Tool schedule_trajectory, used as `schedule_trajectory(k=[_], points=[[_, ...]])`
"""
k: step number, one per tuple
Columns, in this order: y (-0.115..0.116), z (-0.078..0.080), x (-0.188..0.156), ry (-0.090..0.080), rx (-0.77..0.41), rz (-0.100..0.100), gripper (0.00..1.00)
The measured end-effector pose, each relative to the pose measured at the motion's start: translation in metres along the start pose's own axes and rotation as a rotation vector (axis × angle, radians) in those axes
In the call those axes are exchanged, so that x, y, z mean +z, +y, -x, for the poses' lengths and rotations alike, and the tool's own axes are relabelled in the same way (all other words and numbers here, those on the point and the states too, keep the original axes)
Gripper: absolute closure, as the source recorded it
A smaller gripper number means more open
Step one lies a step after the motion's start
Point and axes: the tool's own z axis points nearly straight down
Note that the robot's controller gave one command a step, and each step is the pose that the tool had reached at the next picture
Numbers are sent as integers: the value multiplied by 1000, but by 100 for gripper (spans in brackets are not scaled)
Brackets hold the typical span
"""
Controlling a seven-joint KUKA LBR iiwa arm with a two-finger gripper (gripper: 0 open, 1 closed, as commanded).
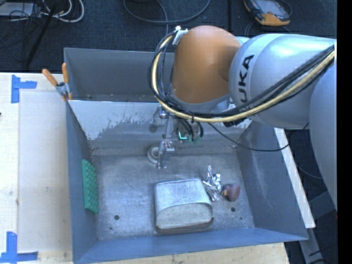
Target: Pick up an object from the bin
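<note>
The bin [77,147] holds a grey block [183,205] at 6 o'clock, a green strip [89,185] at 9, and crumpled foil [212,181] and a brown lump [232,191] at 4. The gripper [159,159] hangs over bare floor near 12; I cannot tell how its jaws stand. This looks like the approach step. The block lies nearest, so the next move calls for shifting toward 5, then descending.

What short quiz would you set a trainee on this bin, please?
1. True or false: the green pad lies along the bin wall at the view's left.
2. Which thing lies nearest the brown lump? A) green pad B) foil scrap C) grey block
3. Fill in: the gripper hangs by the bin's ____ wall (near or far).

Key: 1 true; 2 B; 3 far.
</note>
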Motion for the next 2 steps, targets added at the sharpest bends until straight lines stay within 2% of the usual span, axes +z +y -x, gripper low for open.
schedule_trajectory(k=[1,2], points=[[-65,1,112,-18,-99,1,0],[-151,-12,96,-20,51,-1,0]])
